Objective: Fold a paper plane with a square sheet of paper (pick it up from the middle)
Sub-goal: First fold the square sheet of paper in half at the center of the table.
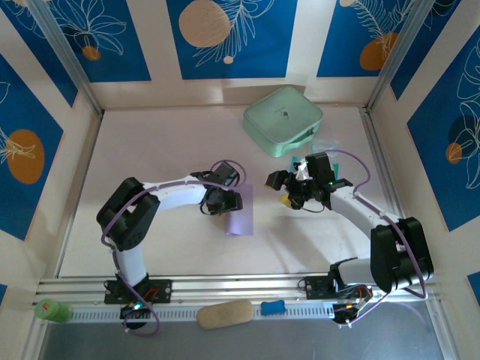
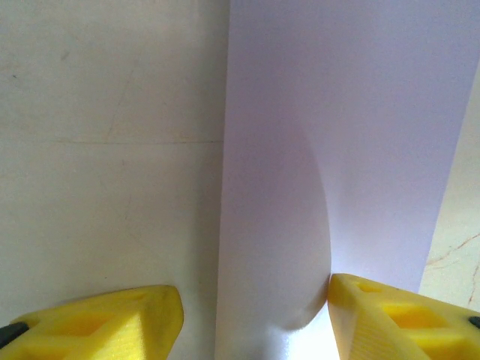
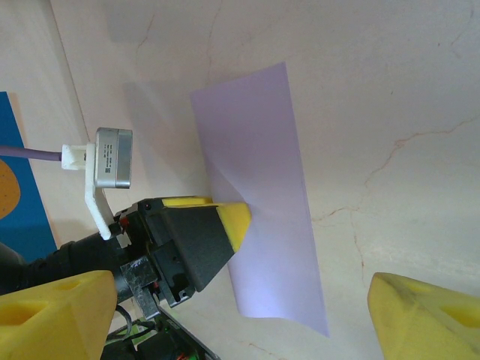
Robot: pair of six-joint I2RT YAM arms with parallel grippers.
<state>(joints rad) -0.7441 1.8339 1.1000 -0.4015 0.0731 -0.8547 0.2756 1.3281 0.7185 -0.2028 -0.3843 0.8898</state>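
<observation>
Straddling the lavender paper (image 3: 255, 150) edge with left pincer (image 2: 253, 304) spread, maybe touching it; right pincer (image 3: 244, 300) spread wide, off right.

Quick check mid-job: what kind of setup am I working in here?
Probably a boxed-in tabletop robot test cell, not a home or shop: a pale table walled by blue leaf-print panels, aluminium corner posts, and the left arm and right arm bolted to an aluminium rail.

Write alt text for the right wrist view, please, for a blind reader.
A narrow lavender sheet of paper lies on a pale table, with the left gripper at its left edge. The right gripper's yellow fingers stand wide open in the foreground.
</observation>
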